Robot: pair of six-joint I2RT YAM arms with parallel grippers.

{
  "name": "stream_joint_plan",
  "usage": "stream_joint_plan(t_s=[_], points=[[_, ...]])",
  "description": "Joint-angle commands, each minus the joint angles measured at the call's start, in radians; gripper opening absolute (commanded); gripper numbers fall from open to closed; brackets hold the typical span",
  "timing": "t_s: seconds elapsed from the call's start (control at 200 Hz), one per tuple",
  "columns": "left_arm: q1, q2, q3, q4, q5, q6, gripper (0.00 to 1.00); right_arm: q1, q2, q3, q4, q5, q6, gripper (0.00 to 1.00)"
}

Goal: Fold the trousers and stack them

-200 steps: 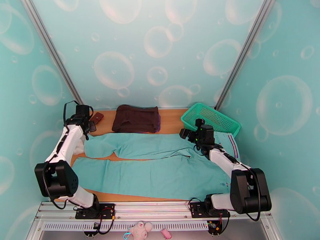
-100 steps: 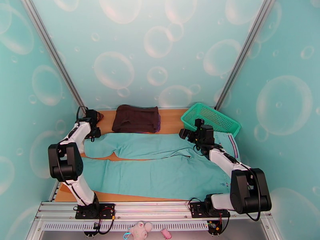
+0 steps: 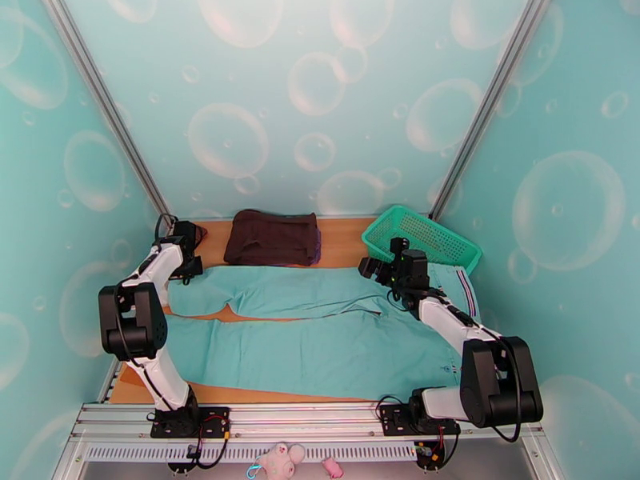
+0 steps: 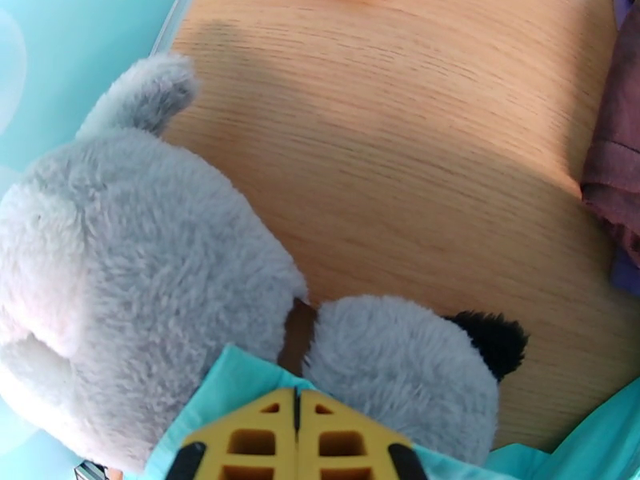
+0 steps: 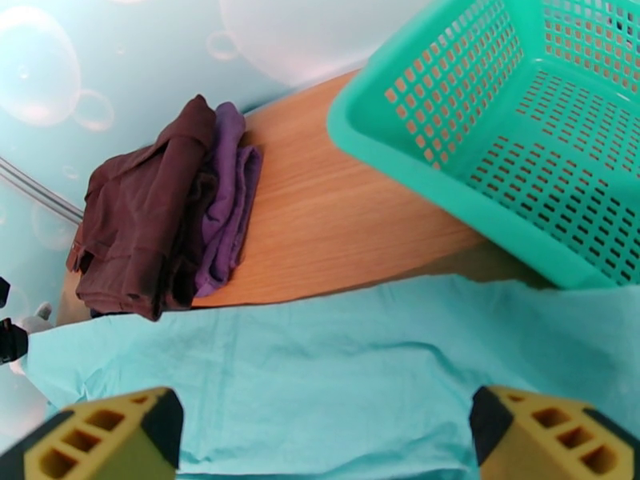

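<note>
The light teal trousers [image 3: 320, 346] lie flat across the wooden table [image 3: 340, 243], legs pointing left and the striped waistband [image 3: 466, 286] at the right. My left gripper [image 3: 190, 264] is down at the far leg's left hem. In the left wrist view its yellow fingers [image 4: 264, 430] are pressed together with the teal cloth [image 4: 236, 382] at them, so the left gripper [image 4: 296, 418] is shut on the hem. My right gripper [image 3: 373, 269] hovers over the far leg near the crotch. It stands wide open [image 5: 320, 442] above the teal cloth [image 5: 320, 354], holding nothing.
A green mesh basket [image 3: 424, 234] [image 5: 512, 114] sits at the back right. A dark brown folded garment [image 3: 272, 238] [image 5: 136, 226] lies on a purple one [image 5: 228, 194] at the back middle. A grey plush toy [image 4: 144, 258] lies right by the left gripper.
The left arm has raised its elbow and brought its gripper in to the far leg's hem, where the fingers closed. The right arm has not moved.
</note>
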Motion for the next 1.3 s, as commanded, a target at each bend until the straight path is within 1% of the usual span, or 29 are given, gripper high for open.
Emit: stream_joint_plan(t_s=[0.0, 0.12, 0.215, 0.3, 0.35, 0.365, 0.415, 0.435, 0.455, 0.515, 0.595, 0.66, 0.735, 0.825, 0.95, 1.02, 1.06, 1.14, 1.22, 1.27, 1.28, 1.295], points=[[0.002, -0.062, -0.006, -0.009, -0.003, -0.029, 0.00, -0.006, -0.018, -0.005, -0.002, 0.001, -0.004, 0.99], [-0.002, -0.174, -0.018, 0.033, 0.032, -0.046, 0.00, -0.006, -0.016, -0.004, -0.003, 0.006, -0.005, 0.99], [-0.003, -0.265, -0.041, 0.070, 0.083, -0.054, 0.00, -0.007, -0.014, -0.005, 0.000, 0.004, -0.003, 0.99], [-0.003, -0.305, -0.059, 0.078, 0.112, -0.053, 0.00, -0.006, -0.011, -0.005, 0.004, -0.001, -0.001, 0.99], [-0.003, -0.294, -0.064, 0.073, 0.144, -0.032, 0.00, -0.005, -0.008, -0.006, 0.008, -0.004, -0.001, 0.99], [-0.003, -0.286, -0.061, 0.069, 0.150, -0.025, 0.05, -0.006, -0.006, -0.006, 0.009, -0.005, -0.001, 0.99], [-0.005, -0.242, -0.041, 0.046, 0.131, -0.007, 0.38, -0.006, 0.001, -0.006, 0.014, -0.008, 0.001, 0.99], [-0.007, -0.219, -0.031, 0.036, 0.112, -0.001, 0.46, -0.006, 0.004, -0.006, 0.015, -0.010, 0.002, 0.99], [-0.012, -0.196, -0.020, 0.024, 0.090, 0.006, 0.51, -0.006, 0.006, -0.005, 0.016, -0.013, 0.003, 0.99], [-0.027, -0.127, 0.011, 0.001, 0.008, 0.019, 0.56, -0.006, 0.014, -0.002, 0.012, -0.021, 0.003, 0.99], [-0.032, -0.051, 0.041, -0.016, -0.080, 0.025, 0.56, -0.006, 0.013, -0.005, 0.017, -0.025, 0.003, 0.99], [-0.031, -0.016, 0.046, -0.015, -0.120, 0.027, 0.56, -0.006, 0.008, -0.006, 0.016, -0.023, 0.003, 0.99], [-0.031, 0.012, 0.037, -0.009, -0.130, 0.033, 0.56, -0.006, 0.008, -0.006, 0.018, -0.022, 0.001, 0.99], [-0.031, 0.031, 0.025, -0.008, -0.122, 0.035, 0.55, -0.006, 0.014, -0.005, 0.018, -0.024, 0.002, 0.99], [-0.030, 0.060, 0.019, -0.029, -0.140, 0.028, 0.55, -0.006, 0.022, -0.005, 0.023, -0.023, 0.002, 0.99], [-0.031, 0.073, 0.016, -0.034, -0.122, 0.027, 0.52, -0.006, 0.023, -0.002, 0.024, -0.025, 0.002, 0.99], [-0.030, 0.079, 0.017, -0.039, -0.111, 0.025, 0.46, -0.006, 0.024, -0.003, 0.023, -0.026, -0.001, 0.99], [-0.031, 0.091, 0.019, -0.047, -0.099, 0.019, 0.33, -0.008, 0.024, -0.002, 0.018, -0.020, -0.002, 0.99], [-0.029, 0.098, 0.021, -0.052, -0.074, 0.020, 0.16, -0.007, 0.019, -0.002, 0.014, -0.016, -0.004, 0.99], [-0.027, 0.100, 0.022, -0.052, -0.062, 0.013, 0.02, -0.007, 0.018, -0.002, 0.013, -0.014, -0.005, 0.99], [-0.027, 0.099, 0.021, -0.052, -0.060, 0.013, 0.00, -0.009, 0.017, -0.002, 0.011, -0.014, -0.006, 0.99], [-0.027, 0.099, 0.021, -0.050, -0.057, 0.012, 0.00, -0.009, 0.017, -0.002, 0.010, -0.013, -0.006, 0.99]])
